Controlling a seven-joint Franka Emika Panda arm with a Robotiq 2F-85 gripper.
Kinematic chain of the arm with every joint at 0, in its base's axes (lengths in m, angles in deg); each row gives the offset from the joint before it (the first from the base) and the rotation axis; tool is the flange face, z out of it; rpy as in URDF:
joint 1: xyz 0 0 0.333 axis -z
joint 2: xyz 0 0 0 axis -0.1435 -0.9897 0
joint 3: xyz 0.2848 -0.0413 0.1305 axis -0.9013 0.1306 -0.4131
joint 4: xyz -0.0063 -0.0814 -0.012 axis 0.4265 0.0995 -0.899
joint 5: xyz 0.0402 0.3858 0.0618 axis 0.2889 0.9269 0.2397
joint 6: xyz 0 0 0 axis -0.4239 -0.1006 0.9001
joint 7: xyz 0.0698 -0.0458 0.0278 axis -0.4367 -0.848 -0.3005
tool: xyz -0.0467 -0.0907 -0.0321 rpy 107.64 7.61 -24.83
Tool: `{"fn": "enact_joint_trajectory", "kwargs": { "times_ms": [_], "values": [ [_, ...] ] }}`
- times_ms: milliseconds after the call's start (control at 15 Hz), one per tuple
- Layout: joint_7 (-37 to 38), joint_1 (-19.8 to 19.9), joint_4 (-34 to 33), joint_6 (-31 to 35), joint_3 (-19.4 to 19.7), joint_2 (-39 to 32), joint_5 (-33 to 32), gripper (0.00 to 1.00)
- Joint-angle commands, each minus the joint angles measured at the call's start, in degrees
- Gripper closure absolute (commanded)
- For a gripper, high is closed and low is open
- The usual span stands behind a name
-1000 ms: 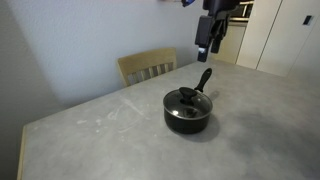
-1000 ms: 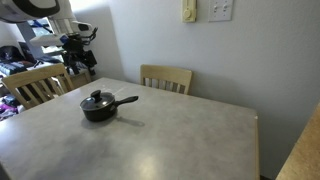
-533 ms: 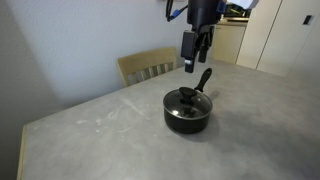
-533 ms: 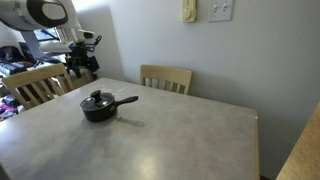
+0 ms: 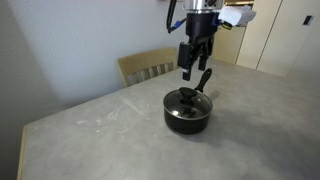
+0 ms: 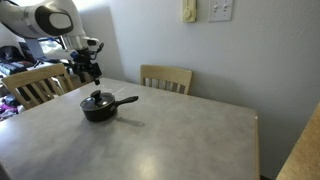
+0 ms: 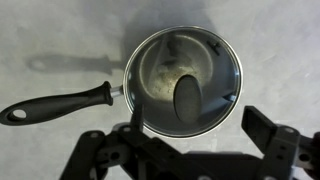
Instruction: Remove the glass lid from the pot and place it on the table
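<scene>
The black pot (image 5: 188, 118) stands on the grey table (image 5: 90, 130), its long handle (image 5: 204, 78) pointing away. The glass lid (image 5: 187, 101) with its black knob sits on the pot. My gripper (image 5: 191, 70) hangs open and empty above the lid, clear of it. In the other exterior view the pot (image 6: 97, 109) sits near the table's far left, with the gripper (image 6: 92, 76) above it. In the wrist view the lid (image 7: 160, 65) and knob (image 7: 187, 97) lie just ahead of the open fingers (image 7: 198, 130); the handle (image 7: 55, 103) points left.
A pale wooden chair (image 5: 147, 66) stands behind the table against the wall; it also shows in an exterior view (image 6: 165, 77). A second chair (image 6: 35, 85) stands at the table's left end. Cabinets (image 5: 280, 35) lie beyond. Bare tabletop (image 6: 180, 135) spreads around the pot.
My gripper has come down and shifted slightly sideways, still well above the lid. Pot and lid have not moved.
</scene>
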Motion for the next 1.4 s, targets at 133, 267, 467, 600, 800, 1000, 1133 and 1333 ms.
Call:
{"fn": "enact_joint_trajectory", "kwargs": {
  "times_ms": [133,267,467,600,800,1000,1133,1333],
  "values": [
    [0.81,-0.16,-2.07,3.90,0.55,-6.00,0.65,0.00],
    [0.30,-0.33,-3.34,4.63,0.45,-7.84,0.49,0.00],
    [-0.35,-0.74,-5.68,4.70,0.40,-10.03,0.02,0.00],
    [-0.47,-0.97,-7.05,4.46,0.49,-11.15,-0.10,0.00],
    [-0.39,-1.33,-8.78,4.01,0.58,-12.56,-0.18,0.25],
    [-0.16,-1.62,-9.49,3.43,0.74,-13.11,-0.33,0.38],
    [0.13,-1.76,-9.41,2.87,0.88,-13.02,-0.41,0.51],
    [0.75,-1.91,-8.56,2.22,1.11,-12.22,-0.52,0.21]
  ]
}}
